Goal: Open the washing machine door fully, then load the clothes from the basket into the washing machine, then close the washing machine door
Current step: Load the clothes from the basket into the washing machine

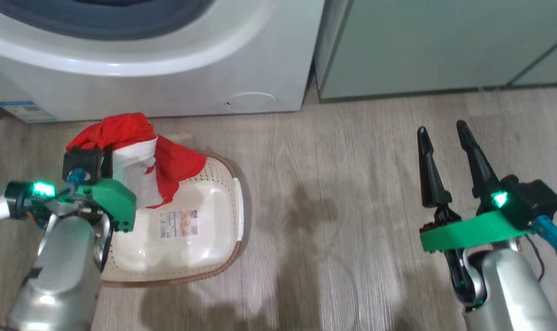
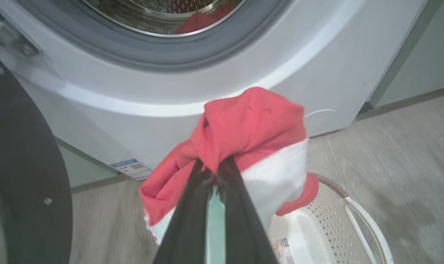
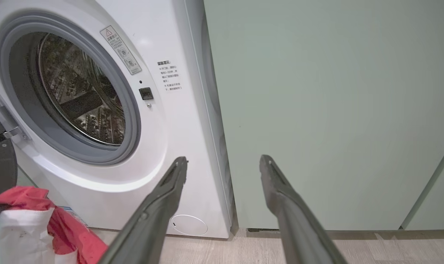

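The clothes (image 2: 251, 121) are clamped between the closed fingers of the left end effector (image 2: 214, 167) and held over the basket (image 1: 223, 184), just before the washing machine (image 1: 168, 87). The right end effector (image 1: 440, 128) is spread wide, empty, above the floor (image 1: 329, 207).

red-white clothes (image 2: 251, 121) bunched above cream basket (image 1: 223, 184), washing machine door (image 2: 24, 146) swung open

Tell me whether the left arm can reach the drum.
Probably yes: the door is swung aside, and nothing stands between the open drum and the left claw, shut on the red garment.
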Motion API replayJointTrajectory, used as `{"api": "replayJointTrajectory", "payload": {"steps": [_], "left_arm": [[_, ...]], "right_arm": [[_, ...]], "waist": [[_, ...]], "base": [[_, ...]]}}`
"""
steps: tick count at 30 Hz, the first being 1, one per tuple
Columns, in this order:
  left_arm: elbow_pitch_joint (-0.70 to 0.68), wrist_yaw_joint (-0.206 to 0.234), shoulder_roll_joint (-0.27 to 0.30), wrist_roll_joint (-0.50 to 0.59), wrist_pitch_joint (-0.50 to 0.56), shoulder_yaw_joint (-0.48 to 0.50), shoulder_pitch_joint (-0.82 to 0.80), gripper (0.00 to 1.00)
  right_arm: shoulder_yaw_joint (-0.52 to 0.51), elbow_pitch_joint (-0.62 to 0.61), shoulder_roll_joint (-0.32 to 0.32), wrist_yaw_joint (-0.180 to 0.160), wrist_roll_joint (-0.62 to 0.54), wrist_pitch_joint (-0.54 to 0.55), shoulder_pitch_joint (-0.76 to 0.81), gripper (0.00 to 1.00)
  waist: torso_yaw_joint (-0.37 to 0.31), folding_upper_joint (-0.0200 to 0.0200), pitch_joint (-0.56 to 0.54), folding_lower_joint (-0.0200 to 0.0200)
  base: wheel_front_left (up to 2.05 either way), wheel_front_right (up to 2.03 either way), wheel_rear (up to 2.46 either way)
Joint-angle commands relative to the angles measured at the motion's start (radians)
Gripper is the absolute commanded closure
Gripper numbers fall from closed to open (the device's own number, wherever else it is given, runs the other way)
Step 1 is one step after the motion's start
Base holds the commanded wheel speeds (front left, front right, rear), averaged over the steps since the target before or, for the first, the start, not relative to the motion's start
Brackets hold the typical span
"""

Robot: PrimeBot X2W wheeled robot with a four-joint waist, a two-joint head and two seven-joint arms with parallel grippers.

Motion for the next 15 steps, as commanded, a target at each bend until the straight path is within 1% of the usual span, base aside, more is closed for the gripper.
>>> {"api": "replayJointTrajectory", "payload": {"steps": [1,5,8,12,15], "left_arm": [[-0.045,0.013,0.044,0.006,-0.014,0.038,-0.003,1.00],[-0.256,0.031,0.040,0.005,-0.014,0.066,0.068,1.00],[-0.415,0.030,0.027,0.007,-0.014,0.084,0.129,1.00],[-0.563,0.013,0.004,0.002,-0.014,0.107,0.200,1.00],[-0.638,-0.002,-0.021,0.000,-0.014,0.122,0.243,1.00]], "right_arm": [[0.019,-0.027,-0.004,0.000,-0.009,-0.006,0.005,0.00],[0.015,-0.021,-0.004,0.000,-0.012,-0.006,0.016,0.00],[0.014,-0.019,-0.004,0.000,-0.013,-0.006,0.020,0.00],[0.010,-0.016,-0.004,0.000,-0.013,-0.006,0.033,0.00],[0.010,-0.013,-0.004,0.000,-0.016,-0.006,0.044,0.00]], "waist": [[0.019,-0.0001,-0.025,0.0001],[0.032,-0.0001,-0.061,0.0001],[0.038,-0.0001,-0.091,0.0001],[0.044,-0.0001,-0.129,0.0001],[0.046,-0.0001,-0.153,0.0001]], "base": [[0.00,0.00,0.00],[0.00,0.00,0.00],[0.00,0.00,0.00],[0.00,0.00,0.00],[0.00,0.00,0.00]]}}
